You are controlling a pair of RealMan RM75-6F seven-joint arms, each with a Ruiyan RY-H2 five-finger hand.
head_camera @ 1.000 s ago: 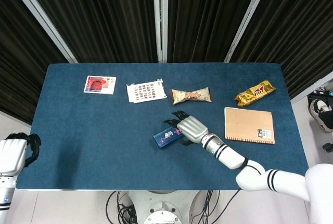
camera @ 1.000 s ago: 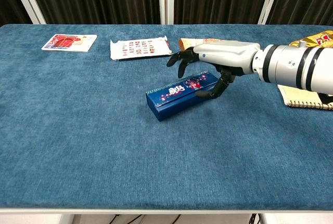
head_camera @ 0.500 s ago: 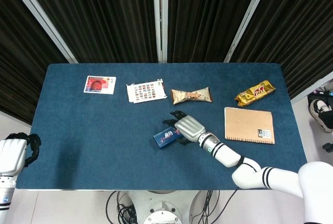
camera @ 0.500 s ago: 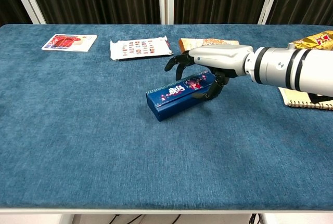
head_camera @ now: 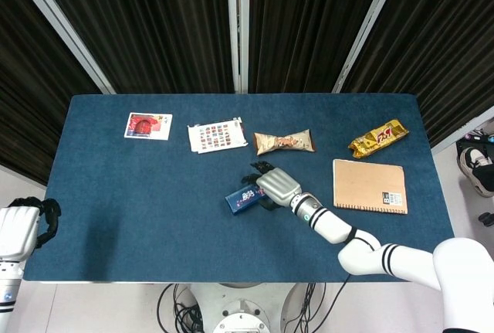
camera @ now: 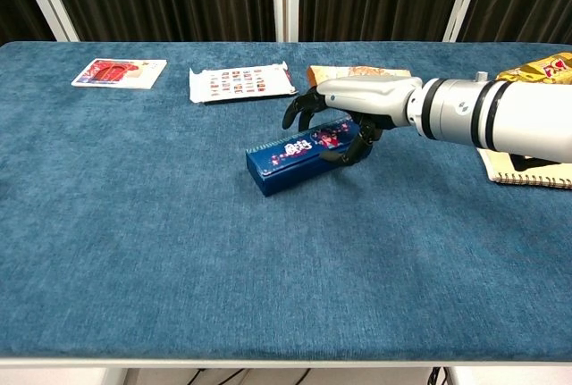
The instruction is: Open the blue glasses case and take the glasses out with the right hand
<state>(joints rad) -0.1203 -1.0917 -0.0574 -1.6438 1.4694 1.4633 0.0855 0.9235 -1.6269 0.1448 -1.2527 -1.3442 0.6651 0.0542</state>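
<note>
The blue glasses case (head_camera: 241, 199) (camera: 286, 163) lies closed near the middle of the table, slanting from front left to back right. My right hand (head_camera: 276, 185) (camera: 357, 104) covers its right end and grips it, with fingers curled over the far edge and the thumb pressed on the near side. The glasses are hidden inside. My left hand (head_camera: 21, 229) hangs off the table's front left corner with its fingers curled and nothing in it. The chest view does not show it.
Along the back of the table lie a red card (head_camera: 147, 126), a sticker sheet (head_camera: 217, 135), a beige snack wrapper (head_camera: 284, 142) and a gold snack bag (head_camera: 377, 138). A brown notebook (head_camera: 370, 186) lies right of my right hand.
My right hand has slid further over the case's right end and closed around it. The case has shifted a little to the left and back. The left hand has not moved.
</note>
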